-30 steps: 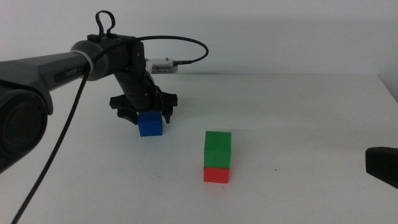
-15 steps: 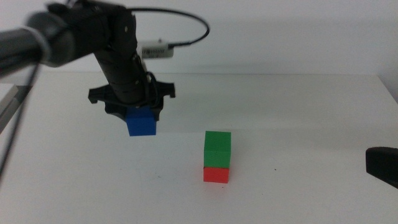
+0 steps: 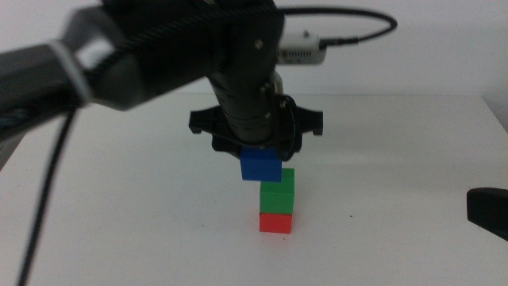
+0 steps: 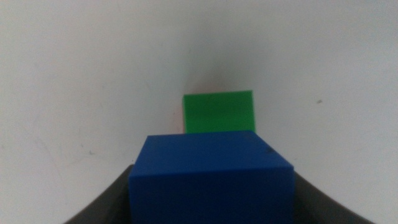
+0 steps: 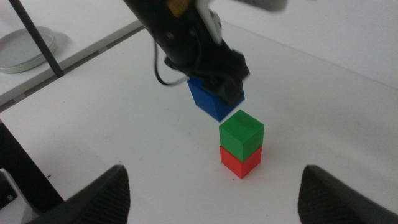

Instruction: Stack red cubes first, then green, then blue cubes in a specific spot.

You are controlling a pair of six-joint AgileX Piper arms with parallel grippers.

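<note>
Above the tabletop (image 3: 381, 159), left claw (image 3: 258, 149) was clenched on the blue cube (image 3: 260, 165), airborne beside the green cube (image 3: 278, 195) stacked on the red cube (image 3: 276, 222). Right claw (image 5: 211, 186) waited near, spread wide.

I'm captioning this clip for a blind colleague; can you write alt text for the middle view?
The left gripper holds the blue cube in the air, just above and slightly left of the green cube, which sits on the red cube on a white table. The right gripper waits at the right edge.
</note>
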